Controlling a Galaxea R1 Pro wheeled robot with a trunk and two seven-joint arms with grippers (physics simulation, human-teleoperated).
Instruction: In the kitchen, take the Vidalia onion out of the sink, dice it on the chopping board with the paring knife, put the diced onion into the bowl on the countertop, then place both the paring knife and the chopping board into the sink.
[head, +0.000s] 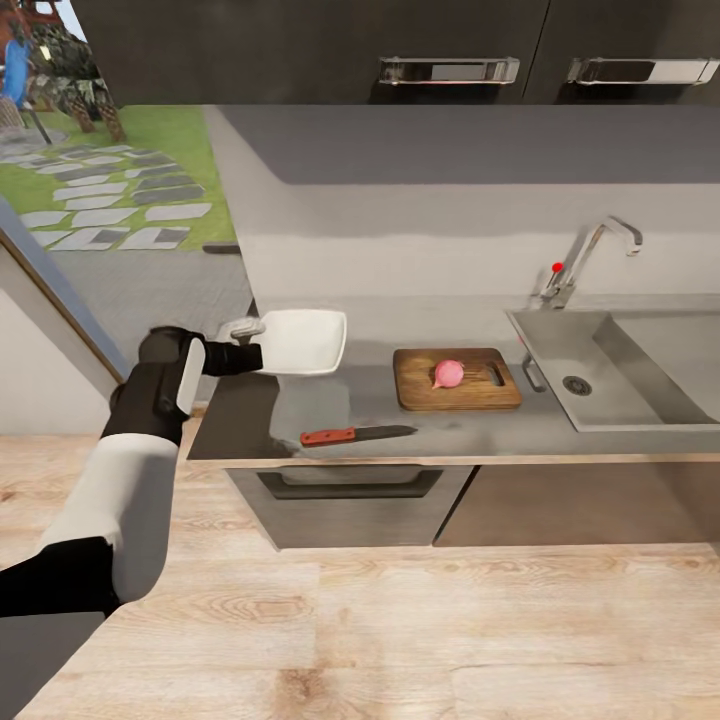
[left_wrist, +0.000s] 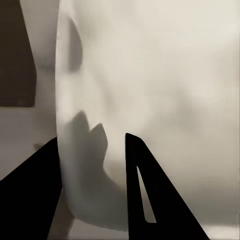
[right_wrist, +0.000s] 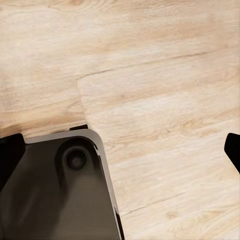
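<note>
Here the grey counter (head: 560, 425) runs across the middle of the head view, from centre-left to the right edge, above dark cabinets and a pale wood floor (head: 400, 630). At the right of the frame the sink (head: 640, 375) is let into the counter, with its round drain showing and the curved tap (head: 590, 255) with a red knob behind it. Just left of the sink lies the chopping board (head: 470, 392), flat on the counter, slot handle toward the sink. The Vidalia onion (head: 448, 374) sits whole on the board, near its middle. At centre-left, above the counter's left end, the white bowl (head: 305, 342) is held tilted and lifted, its shadow falling on the counter below it. The left pincer (head: 245, 330) grasps the bowl by its left rim; in the left wrist view the bowl (left_wrist: 160, 90) lies between the two dark fingers (left_wrist: 137, 180), one on each side of the rim. The paring knife (head: 355, 435) lies near the counter's front edge, below the bowl and left of the board, red handle to the left. In the right wrist view the right pincer (right_wrist: 120, 150) is spread wide over the wood floor and a corner of the robot's dark base (right_wrist: 55, 190).
</note>
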